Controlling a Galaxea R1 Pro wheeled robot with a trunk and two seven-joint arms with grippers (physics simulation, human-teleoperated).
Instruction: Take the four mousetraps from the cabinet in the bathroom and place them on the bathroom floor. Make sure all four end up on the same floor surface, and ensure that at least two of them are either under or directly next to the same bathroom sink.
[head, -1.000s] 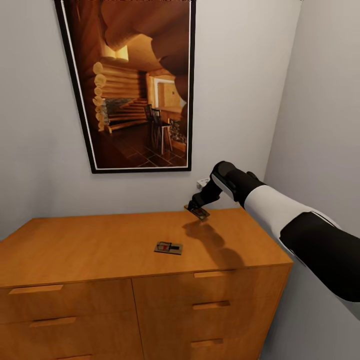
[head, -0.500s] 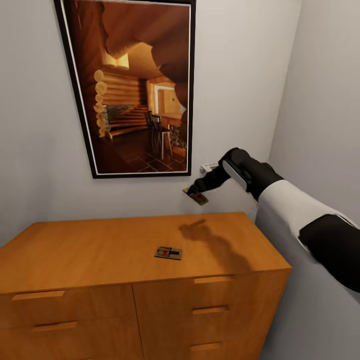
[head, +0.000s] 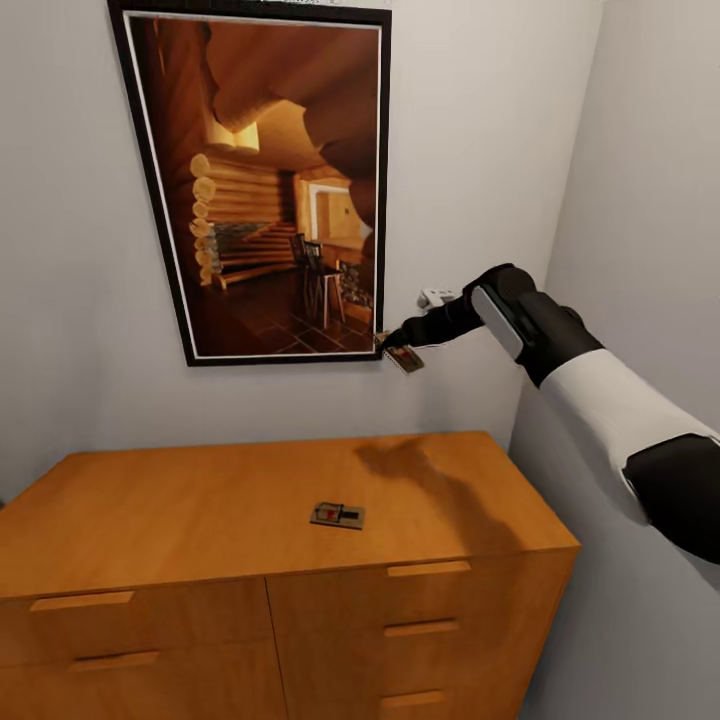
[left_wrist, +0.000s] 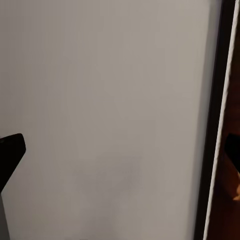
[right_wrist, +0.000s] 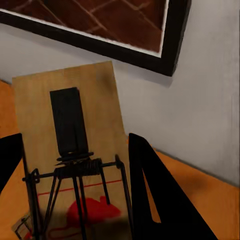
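Tan mousetrap (head: 405, 358) sits clamped in the right gripper (head: 397, 345) above the cabinet (head: 250, 490); next, carry it upward.

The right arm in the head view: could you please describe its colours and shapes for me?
The right arm has a glossy white rounded forearm shell between black sections, and a black wrist housing bearing a grey oblong panel. It tapers to a slim black right gripper. In the right wrist view, its fingers are flat, matte-black, wedge-shaped blades.
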